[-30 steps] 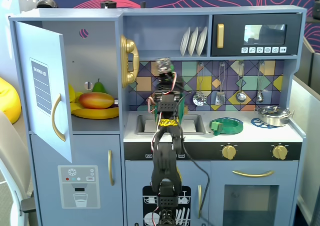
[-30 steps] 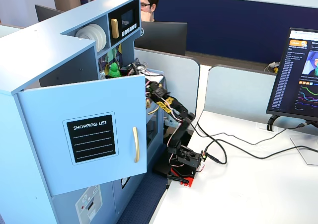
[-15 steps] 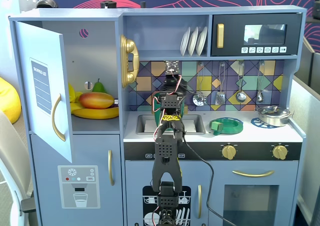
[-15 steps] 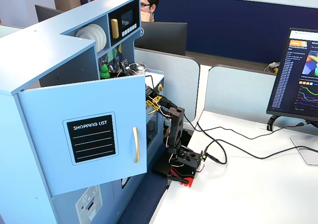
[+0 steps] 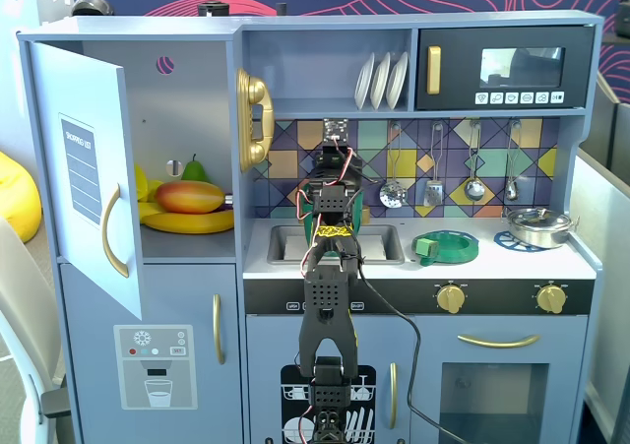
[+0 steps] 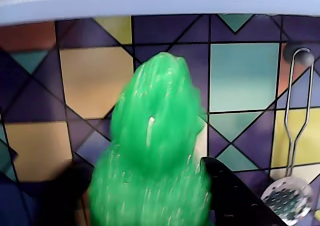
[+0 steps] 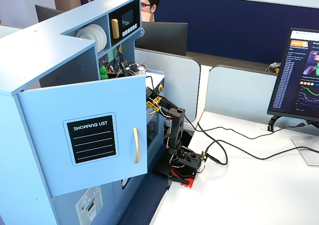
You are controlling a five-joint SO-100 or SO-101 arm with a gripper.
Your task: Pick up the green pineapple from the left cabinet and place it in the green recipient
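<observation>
My gripper (image 6: 145, 173) is shut on the green pineapple (image 6: 152, 136), with a black finger (image 6: 227, 191) on each side of its bumpy body and the crown pointing up. In a fixed view the gripper (image 5: 339, 158) is raised in front of the tiled backsplash above the sink (image 5: 290, 242), and the arm hides the pineapple. It also shows as a green patch (image 7: 103, 71) past the door in the side fixed view. The left cabinet (image 5: 187, 119) stands open, its door (image 5: 84, 168) swung left. A dark-green strip (image 5: 363, 211) beside the arm may be the green recipient; I cannot tell.
A mango (image 5: 189, 197), banana (image 5: 187, 222) and green pear (image 5: 195, 170) lie in the cabinet. A flat green ring dish (image 5: 448, 247) and a steel pot (image 5: 537, 225) sit on the counter. Utensils (image 5: 394, 190) hang on the backsplash, and a shelf (image 6: 160, 3) is just above the gripper.
</observation>
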